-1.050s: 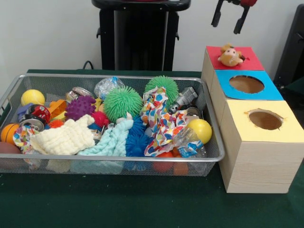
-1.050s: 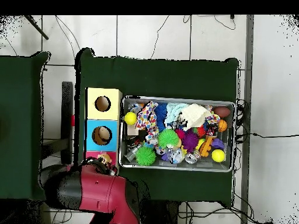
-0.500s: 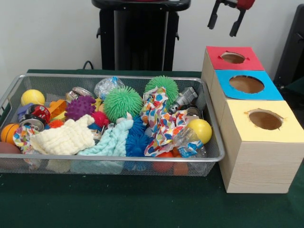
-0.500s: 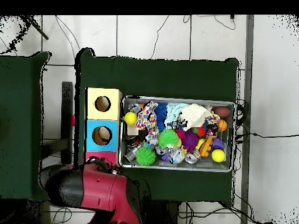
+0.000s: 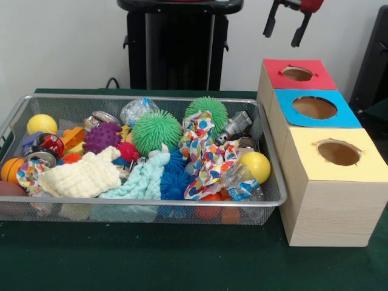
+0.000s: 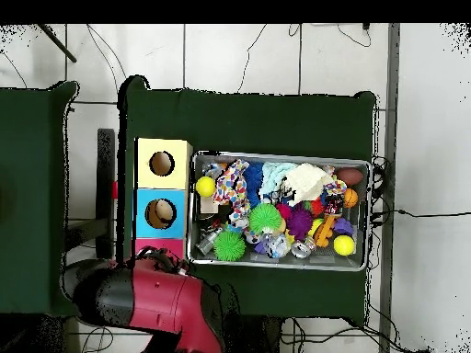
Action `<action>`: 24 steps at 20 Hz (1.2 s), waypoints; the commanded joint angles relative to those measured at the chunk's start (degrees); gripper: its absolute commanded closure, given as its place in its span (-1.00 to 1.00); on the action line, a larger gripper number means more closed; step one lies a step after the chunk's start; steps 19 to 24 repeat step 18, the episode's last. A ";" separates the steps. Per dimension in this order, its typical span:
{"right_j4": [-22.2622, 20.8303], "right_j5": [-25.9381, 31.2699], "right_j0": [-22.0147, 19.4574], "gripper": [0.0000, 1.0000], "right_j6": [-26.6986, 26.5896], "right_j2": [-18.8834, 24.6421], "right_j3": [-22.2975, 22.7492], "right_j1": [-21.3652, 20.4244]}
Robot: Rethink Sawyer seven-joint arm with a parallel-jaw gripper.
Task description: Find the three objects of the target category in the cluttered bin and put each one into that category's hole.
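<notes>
My gripper (image 5: 284,26) hangs open and empty high above the red-topped box (image 5: 276,79), whose round hole (image 5: 297,73) shows nothing in it. The wire bin (image 5: 139,97) to its left is full of clutter: two green spiky balls (image 5: 156,130) (image 5: 207,109), a purple spiky ball (image 5: 102,137), a yellow ball (image 5: 256,165), a cream cloth (image 5: 82,176), a mint cloth (image 5: 140,180) and a patterned cloth (image 5: 203,151). In the overhead view the red arm (image 6: 152,303) covers the red box, and the bin (image 6: 276,154) lies to its right.
A blue-topped box (image 5: 339,115) and a yellow-topped box (image 5: 370,167), each with a round hole, stand in a row in front of the red one. Another yellow ball (image 5: 42,124), an orange ball (image 5: 9,170) and metal cans lie at the bin's left end.
A small plush toy that sat on the red box's hole one second ago is gone from sight. The open gripper has drifted slightly to the left.
</notes>
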 commanded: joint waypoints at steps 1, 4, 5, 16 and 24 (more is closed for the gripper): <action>-0.16 -8.16 -4.80 -1.00 6.76 5.23 5.58 -0.08; -2.34 -14.65 -8.42 -1.00 4.29 6.56 10.86 -1.38; -2.80 -15.15 -9.21 -1.00 3.82 6.66 11.68 -1.88; -4.99 -16.92 -15.99 -1.00 1.71 9.25 14.94 -3.93; -5.57 -16.78 -17.06 -1.00 1.37 10.04 14.96 -4.08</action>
